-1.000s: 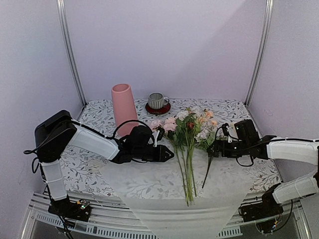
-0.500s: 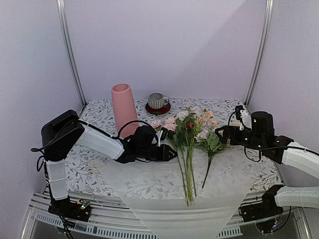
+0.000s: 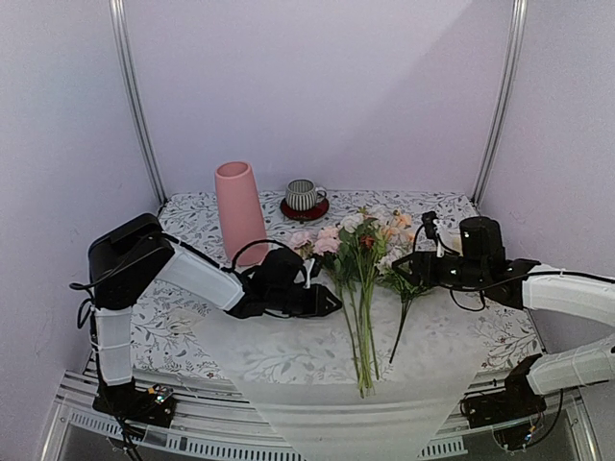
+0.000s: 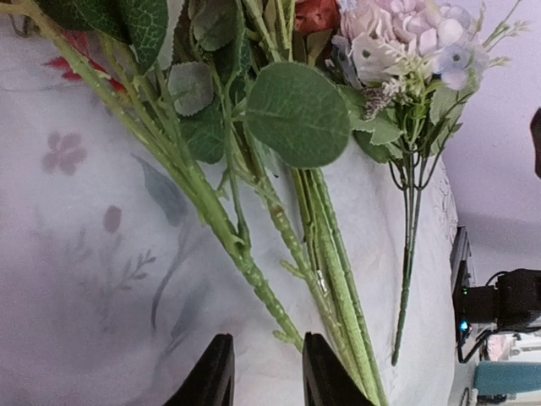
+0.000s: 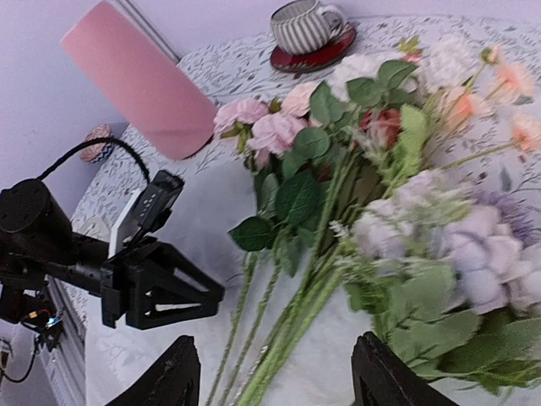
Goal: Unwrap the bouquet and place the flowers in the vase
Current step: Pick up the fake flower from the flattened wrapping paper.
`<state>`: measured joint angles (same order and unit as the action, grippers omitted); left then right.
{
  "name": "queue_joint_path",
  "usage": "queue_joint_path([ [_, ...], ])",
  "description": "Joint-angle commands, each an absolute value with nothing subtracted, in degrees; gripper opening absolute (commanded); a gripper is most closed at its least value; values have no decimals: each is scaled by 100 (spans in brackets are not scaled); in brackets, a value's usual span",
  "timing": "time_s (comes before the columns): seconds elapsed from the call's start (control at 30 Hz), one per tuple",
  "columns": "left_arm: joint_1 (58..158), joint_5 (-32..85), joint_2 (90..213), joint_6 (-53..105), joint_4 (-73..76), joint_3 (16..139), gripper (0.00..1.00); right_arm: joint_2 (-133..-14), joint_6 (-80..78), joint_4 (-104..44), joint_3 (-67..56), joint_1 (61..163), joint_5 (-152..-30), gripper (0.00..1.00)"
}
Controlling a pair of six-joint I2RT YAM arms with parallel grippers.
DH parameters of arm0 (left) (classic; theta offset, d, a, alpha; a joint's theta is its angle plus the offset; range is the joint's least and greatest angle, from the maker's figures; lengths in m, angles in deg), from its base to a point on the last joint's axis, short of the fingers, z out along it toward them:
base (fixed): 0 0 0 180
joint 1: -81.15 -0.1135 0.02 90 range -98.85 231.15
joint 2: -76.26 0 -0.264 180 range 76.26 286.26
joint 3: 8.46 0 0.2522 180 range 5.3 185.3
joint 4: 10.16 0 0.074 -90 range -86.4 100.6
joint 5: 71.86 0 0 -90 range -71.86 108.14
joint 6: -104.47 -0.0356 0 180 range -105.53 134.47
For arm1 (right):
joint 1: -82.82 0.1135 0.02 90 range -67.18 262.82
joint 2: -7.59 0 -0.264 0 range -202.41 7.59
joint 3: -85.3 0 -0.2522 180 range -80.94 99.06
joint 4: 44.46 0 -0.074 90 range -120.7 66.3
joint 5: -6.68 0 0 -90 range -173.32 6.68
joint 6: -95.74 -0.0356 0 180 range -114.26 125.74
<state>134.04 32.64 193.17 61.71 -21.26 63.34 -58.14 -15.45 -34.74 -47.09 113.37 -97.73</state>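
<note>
The bouquet lies unwrapped: the flowers point(image 3: 363, 254) rest loose on the flattened white wrapping paper point(image 3: 307, 360), blooms toward the back, stems toward the front. The pink vase point(image 3: 237, 205) stands upright at the back left. My left gripper point(image 3: 334, 301) lies low on the paper just left of the stems point(image 4: 325, 245), its fingers point(image 4: 214, 376) a little apart with only paper between them. My right gripper point(image 3: 405, 272) hovers at the right side of the blooms. It is partly open and closing, and the green stems point(image 5: 287, 334) run between its fingers point(image 5: 165, 376).
A grey striped mug point(image 3: 305, 195) on a red saucer stands behind the flowers, right of the vase. The paper hangs over the table's front edge. From the right wrist I see the vase point(image 5: 139, 89), the mug point(image 5: 304, 25) and the left gripper point(image 5: 173, 296).
My right gripper drew back up and to the right, then came back down to the blooms. The left gripper crept slightly right toward the stems.
</note>
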Motion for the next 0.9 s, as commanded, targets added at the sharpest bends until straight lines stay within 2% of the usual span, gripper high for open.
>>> queue_joint_path([
  [0.0, 13466, 3095, 19023, 6180, -2341, 6186, 30, -6232, -1967, -3049, -4114, 12139, -9656, 59],
  [0.1, 13460, 2880, 18646, 6131, -2477, 5916, 30, -6636, -2194, -2700, -3857, 12521, -9497, 56],
  [0.37, 13420, 2226, 17779, 5868, -2363, 5291, 30, -7395, -2613, -2655, -3728, 13161, -9237, 56],
  [0.87, 13208, 1929, 17103, 5640, -2250, 4536, 29, -8431, -2947, -1864, -3034, 13514, -8619, 54],
])
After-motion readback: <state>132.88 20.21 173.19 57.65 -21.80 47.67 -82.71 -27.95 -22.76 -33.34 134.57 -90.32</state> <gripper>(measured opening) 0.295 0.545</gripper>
